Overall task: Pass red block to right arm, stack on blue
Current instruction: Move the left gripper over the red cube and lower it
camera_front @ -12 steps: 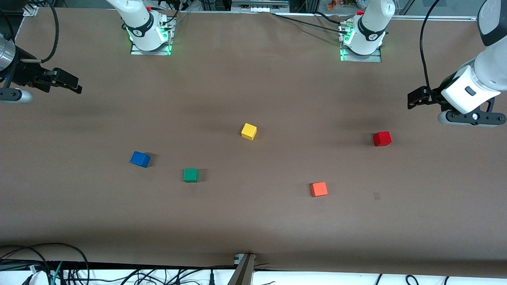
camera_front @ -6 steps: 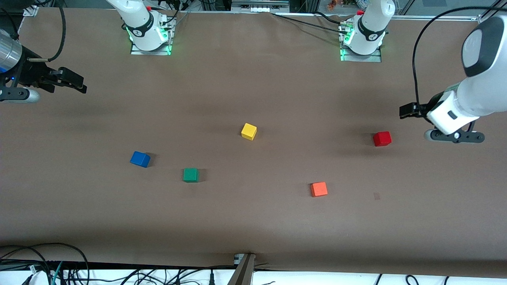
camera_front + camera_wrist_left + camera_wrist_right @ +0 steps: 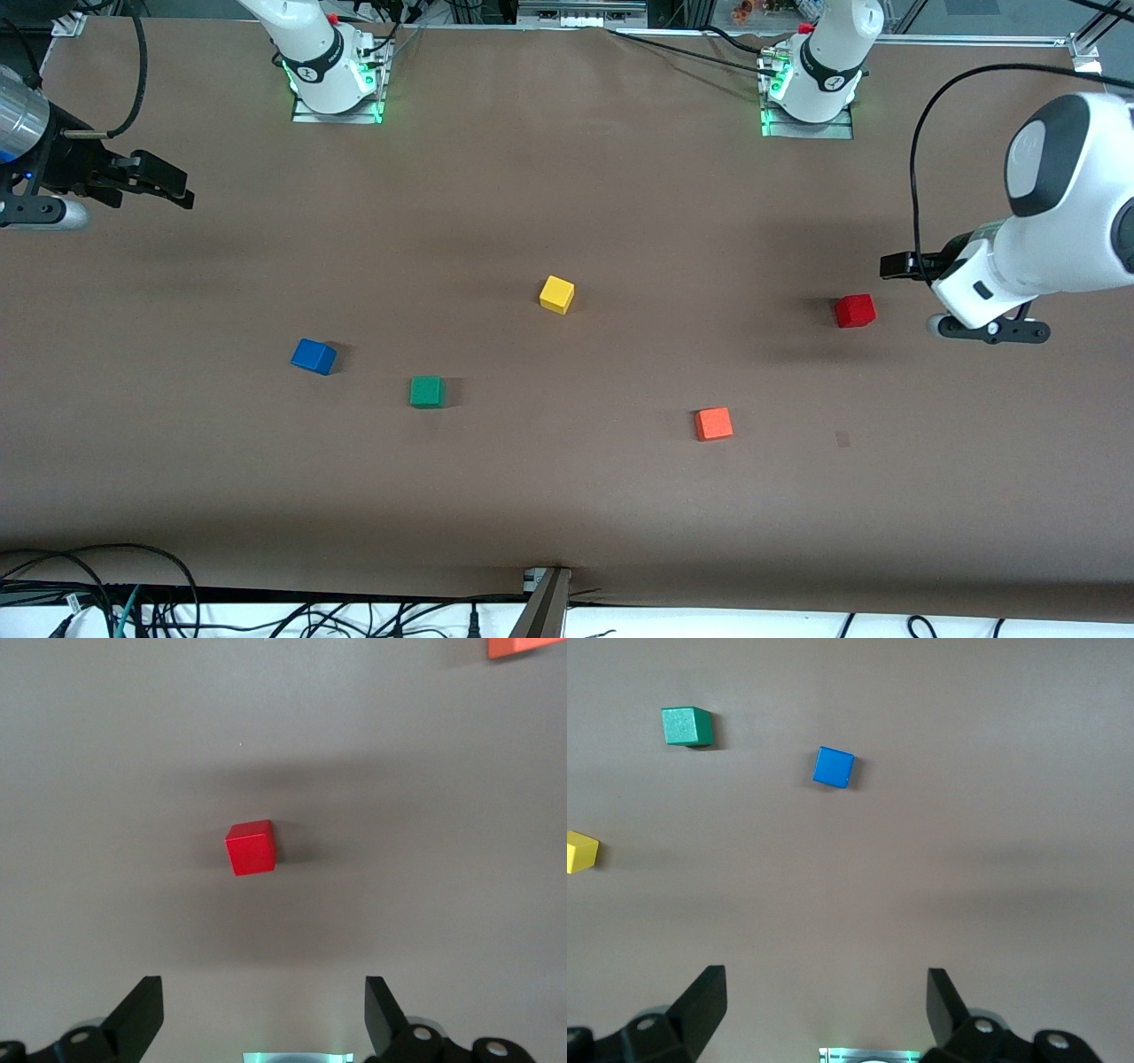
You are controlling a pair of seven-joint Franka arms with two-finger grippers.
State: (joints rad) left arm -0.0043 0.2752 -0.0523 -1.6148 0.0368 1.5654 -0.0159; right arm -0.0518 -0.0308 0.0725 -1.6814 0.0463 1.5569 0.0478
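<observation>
Matt red block (image 3: 855, 311) on matt brown table (image 3: 567, 496)

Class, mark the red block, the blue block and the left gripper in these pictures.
red block (image 3: 855, 311), front view, middle of the cube.
blue block (image 3: 313, 356), front view, top face.
left gripper (image 3: 263, 1014), left wrist view, midway between its open fingertips.

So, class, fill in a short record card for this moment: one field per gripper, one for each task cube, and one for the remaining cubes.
left gripper: open, over the table beside the red block, holding nothing
right gripper: open, waiting at the right arm's end of the table, holding nothing
red block: on the table, untouched
blue cube: on the table, nothing stacked on it
other cubes: yellow cube, green cube, orange cube, all apart
</observation>
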